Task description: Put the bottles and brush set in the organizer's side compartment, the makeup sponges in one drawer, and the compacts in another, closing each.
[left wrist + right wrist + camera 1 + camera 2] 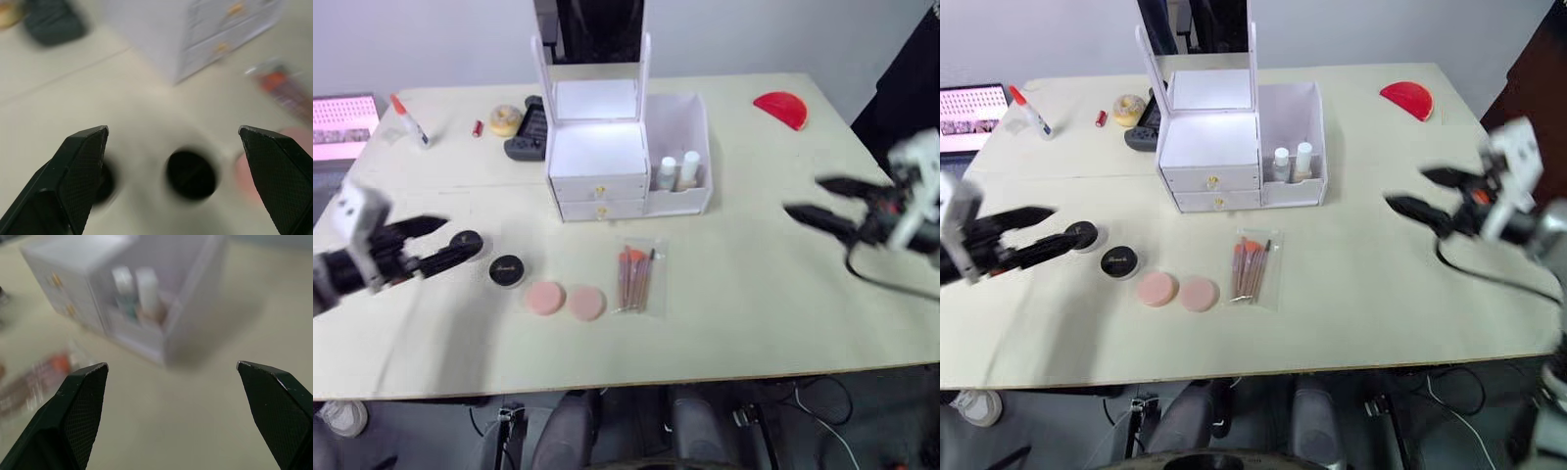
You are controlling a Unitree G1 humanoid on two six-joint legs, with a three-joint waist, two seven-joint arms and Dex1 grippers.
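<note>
The white organizer (597, 157) stands mid-table with its mirror upright and both gold-knobbed drawers (600, 200) pushed in. Two white-capped bottles (677, 172) stand upright in the side compartment (680, 122). In front of it lies the brush set (638, 277), flat in its clear sleeve. Left of that sit two pink makeup sponges (566, 300), side by side. Two black compacts rest further left, one (507, 269) in the open and one (470, 239) seen behind a finger of my raised left gripper (456, 234), which is open and empty. My right gripper (802, 195) hovers open to the organizer's right, holding nothing.
A red half-round piece (781, 108) lies at the back right. Back left hold a glue bottle (411, 119), a small red item (478, 127), a yellowish donut and a black device (527, 132). A lit screen (342, 122) sits off the table's left edge.
</note>
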